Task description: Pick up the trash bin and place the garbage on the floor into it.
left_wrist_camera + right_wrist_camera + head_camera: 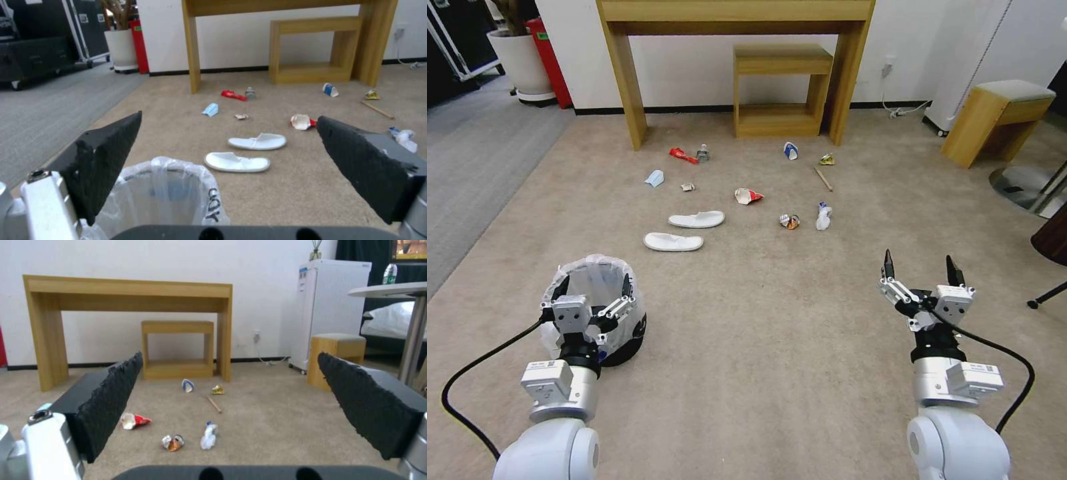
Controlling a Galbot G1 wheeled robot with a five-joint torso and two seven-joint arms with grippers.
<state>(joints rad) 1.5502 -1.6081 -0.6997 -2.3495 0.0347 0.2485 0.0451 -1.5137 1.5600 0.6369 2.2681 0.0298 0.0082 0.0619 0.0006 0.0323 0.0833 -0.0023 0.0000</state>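
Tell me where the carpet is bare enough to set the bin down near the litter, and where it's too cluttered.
Bare carpet stretches between the trash bin under the open left gripper and the open right gripper, up to the two slippers. Another free strip lies right of the wooden stick, toward the stool. Crowded: the litter band between the slippers and the desk.

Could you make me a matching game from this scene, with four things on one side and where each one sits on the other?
Things:
1. trash bin
2. white slippers
3. blue mask
4. wooden stick

Places:
A. side by side on the floor, near edge of the litter
B. under the open left gripper
C. near the desk's right-hand leg
D. far left of the litter

Pairs: 1-B, 2-A, 3-D, 4-C
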